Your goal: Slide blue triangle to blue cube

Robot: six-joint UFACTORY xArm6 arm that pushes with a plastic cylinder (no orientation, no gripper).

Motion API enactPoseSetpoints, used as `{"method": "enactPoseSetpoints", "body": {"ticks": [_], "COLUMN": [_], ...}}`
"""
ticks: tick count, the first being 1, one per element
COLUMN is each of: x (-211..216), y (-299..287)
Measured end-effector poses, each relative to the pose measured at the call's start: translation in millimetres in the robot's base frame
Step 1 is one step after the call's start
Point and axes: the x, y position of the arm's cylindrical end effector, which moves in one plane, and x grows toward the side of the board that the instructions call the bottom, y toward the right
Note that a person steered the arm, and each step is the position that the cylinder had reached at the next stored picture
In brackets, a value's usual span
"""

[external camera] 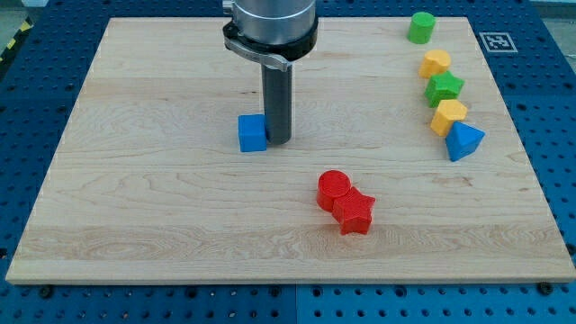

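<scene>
Near the frame's centre, my tip [277,141] touching the blue cube's [253,133] right side, rod only with no jaws to open or close, blue triangle [463,141] far right, well apart, below yellow block [448,116], on the wooden board [135,207]

The arm [270,22] is cut off at the view's top.

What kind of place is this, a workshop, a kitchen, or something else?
Most likely a robotics lab test bench. A wooden board lies on a blue perforated table, carrying small coloured blocks such as the blue cube. A printed marker tag sits at one corner, and my tip rests beside the cube.
</scene>
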Motion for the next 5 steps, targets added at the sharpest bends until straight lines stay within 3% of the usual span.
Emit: {"method": "enactPoseSetpoints", "body": {"ticks": [3,4,5], "x": [84.9,78.8,37.6], "y": [243.8,306.2,324.7]}}
